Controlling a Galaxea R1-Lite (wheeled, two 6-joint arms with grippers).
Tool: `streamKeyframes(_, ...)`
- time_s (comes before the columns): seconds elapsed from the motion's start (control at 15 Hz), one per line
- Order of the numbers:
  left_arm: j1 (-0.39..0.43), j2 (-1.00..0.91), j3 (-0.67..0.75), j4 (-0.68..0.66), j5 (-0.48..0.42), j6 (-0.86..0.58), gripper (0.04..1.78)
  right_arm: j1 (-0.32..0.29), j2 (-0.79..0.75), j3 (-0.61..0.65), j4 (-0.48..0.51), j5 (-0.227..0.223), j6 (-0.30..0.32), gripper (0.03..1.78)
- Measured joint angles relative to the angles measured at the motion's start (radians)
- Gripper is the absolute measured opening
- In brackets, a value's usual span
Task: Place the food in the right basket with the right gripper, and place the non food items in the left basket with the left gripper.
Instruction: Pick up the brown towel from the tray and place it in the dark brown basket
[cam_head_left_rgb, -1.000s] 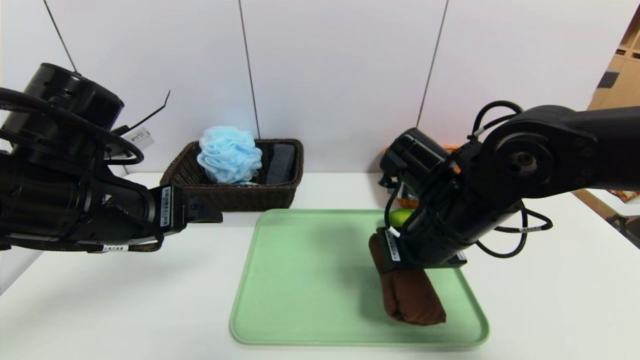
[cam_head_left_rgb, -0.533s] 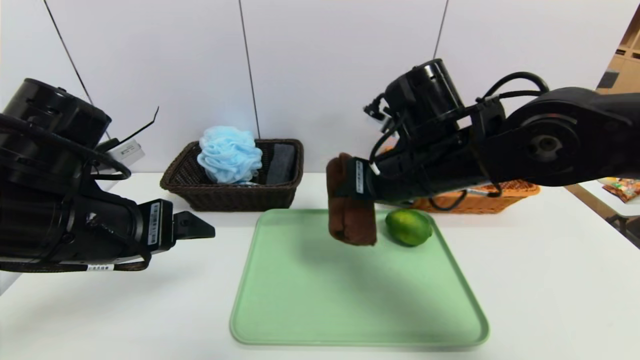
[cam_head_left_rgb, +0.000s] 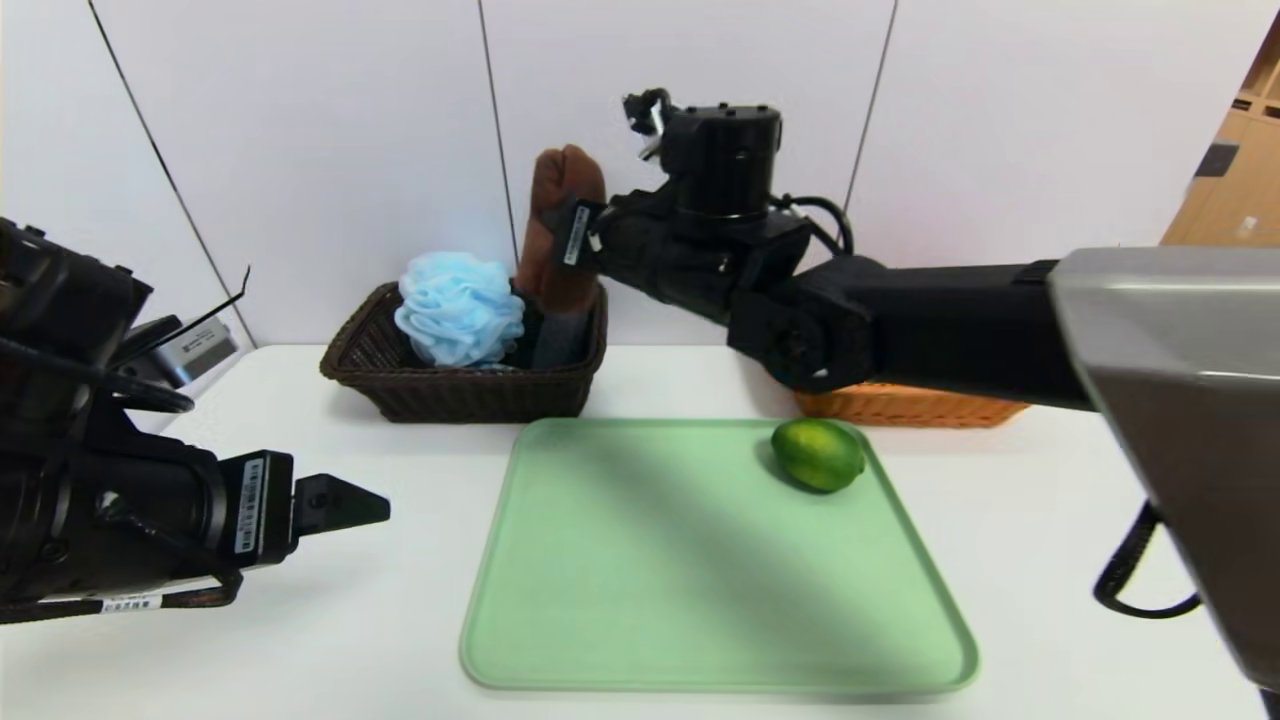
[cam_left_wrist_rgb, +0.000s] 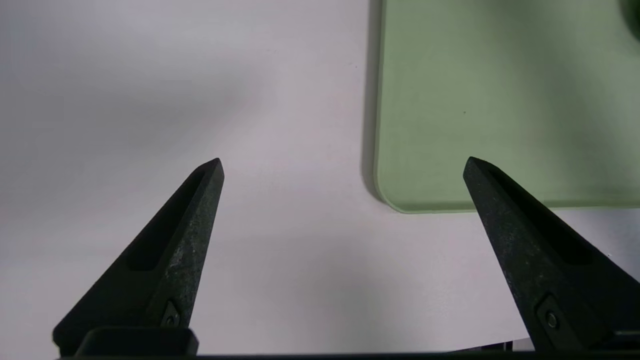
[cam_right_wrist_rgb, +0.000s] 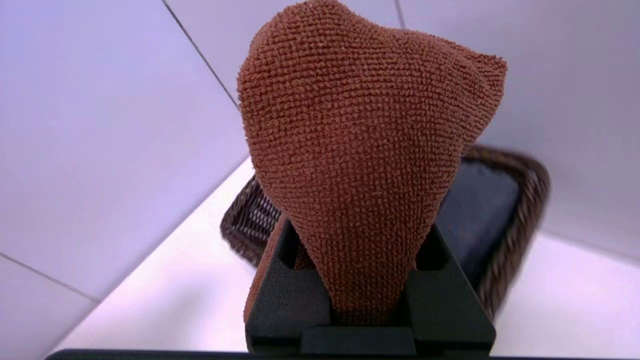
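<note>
My right gripper (cam_head_left_rgb: 572, 236) is shut on the brown rolled towel (cam_head_left_rgb: 558, 225) and holds it upright in the air over the right end of the dark brown basket (cam_head_left_rgb: 465, 392). In the right wrist view the towel (cam_right_wrist_rgb: 360, 150) fills the jaws, with the basket (cam_right_wrist_rgb: 520, 225) behind it. The basket holds the light blue pouf (cam_head_left_rgb: 460, 308) and the dark grey towel (cam_head_left_rgb: 562, 345). The green citrus fruit (cam_head_left_rgb: 818, 455) lies on the green tray (cam_head_left_rgb: 640, 600). The orange basket (cam_head_left_rgb: 905, 405) sits behind my right arm. My left gripper (cam_head_left_rgb: 350, 505) is open and empty, low at the left.
The left wrist view shows the open left gripper (cam_left_wrist_rgb: 342, 167) over bare white table beside the tray's near corner (cam_left_wrist_rgb: 400, 200). A white wall stands close behind both baskets. The bun and the small bottle are out of view.
My right gripper lifted the brown towel off the tray and carried it left and up to above the dark brown basket. My left arm drew back and down to the left.
</note>
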Motion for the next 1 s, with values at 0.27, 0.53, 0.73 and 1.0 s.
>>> streamKeyframes(0.27, 0.001, -0.045, 0.044, 0.0, 0.031, -0.002, 1.69, 0.036, 0.141, -0.031, -0.169, 0.002, -0.064, 0.33)
streamKeyframes(0.53, 0.0, -0.095, 0.099, 0.0, 0.032, -0.001, 1.69, 0.008, 0.223, -0.033, -0.281, -0.002, -0.107, 0.8)
streamKeyframes(0.73, 0.002, -0.133, 0.138, 0.002, 0.033, -0.001, 1.69, -0.008, 0.239, -0.033, -0.289, -0.003, -0.108, 1.09)
streamKeyframes(1.0, 0.013, -0.169, 0.155, 0.005, 0.036, 0.0, 1.69, -0.008, 0.24, -0.033, -0.29, -0.003, -0.109, 1.34)
